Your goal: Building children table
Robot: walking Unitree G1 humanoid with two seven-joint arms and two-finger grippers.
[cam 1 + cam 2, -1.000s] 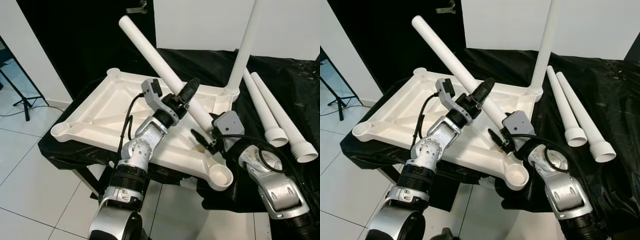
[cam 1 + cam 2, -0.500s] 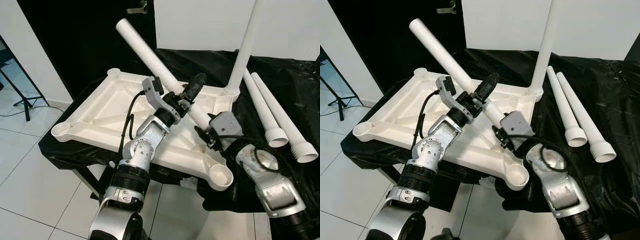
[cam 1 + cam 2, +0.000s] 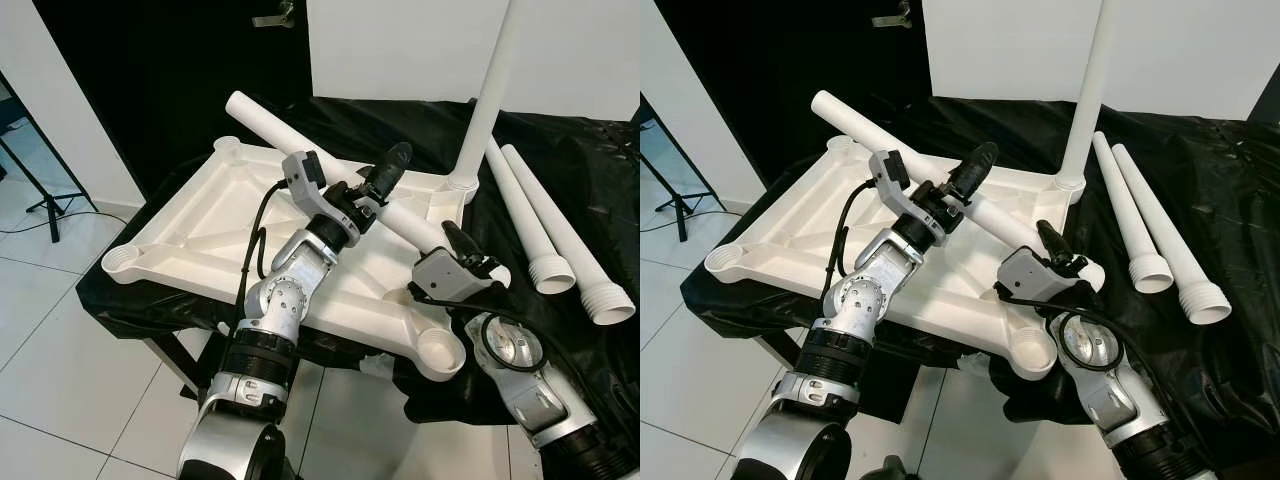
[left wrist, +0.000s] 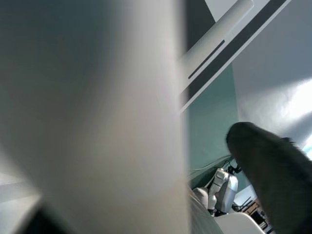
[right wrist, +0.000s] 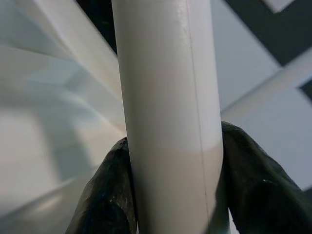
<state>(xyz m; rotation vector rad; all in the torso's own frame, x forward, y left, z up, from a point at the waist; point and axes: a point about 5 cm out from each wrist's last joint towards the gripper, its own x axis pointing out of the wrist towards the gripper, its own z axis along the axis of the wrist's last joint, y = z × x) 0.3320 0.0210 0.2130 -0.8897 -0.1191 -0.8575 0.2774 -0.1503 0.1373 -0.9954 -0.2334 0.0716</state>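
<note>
Both claws at one white table leg [image 3: 330,150], left claw [image 3: 365,195] open around it mid-shaft, right claw [image 3: 470,262] closed near its lower end, held slanting above the upturned tabletop [image 3: 200,235]; risk: it could slip in the right claw short of the near corner socket [image 3: 441,349].

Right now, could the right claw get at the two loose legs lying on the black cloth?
Probably not yet. The right claw is shut on the leg that the left claw is open around. The two loose legs lie open just beside it, with nothing between.
</note>
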